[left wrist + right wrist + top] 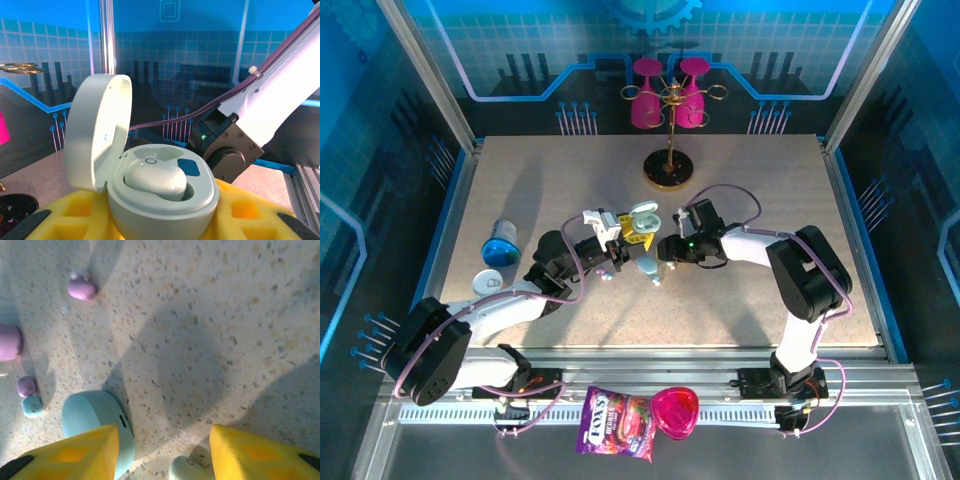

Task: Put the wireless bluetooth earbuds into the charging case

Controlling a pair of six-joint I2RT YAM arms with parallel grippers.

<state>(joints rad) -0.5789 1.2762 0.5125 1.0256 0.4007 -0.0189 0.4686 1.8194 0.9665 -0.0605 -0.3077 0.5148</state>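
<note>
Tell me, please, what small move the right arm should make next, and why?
Probably lower the right gripper onto the whitish earbud lying on the table between its open fingers. The open charging case holds one seated earbud beside an empty well, so a second bud seems needed.

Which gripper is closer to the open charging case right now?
Left. The left gripper is shut on the open charging case, gripping its base. The right gripper is open, just to the case's right in the top view, above the table.
</note>
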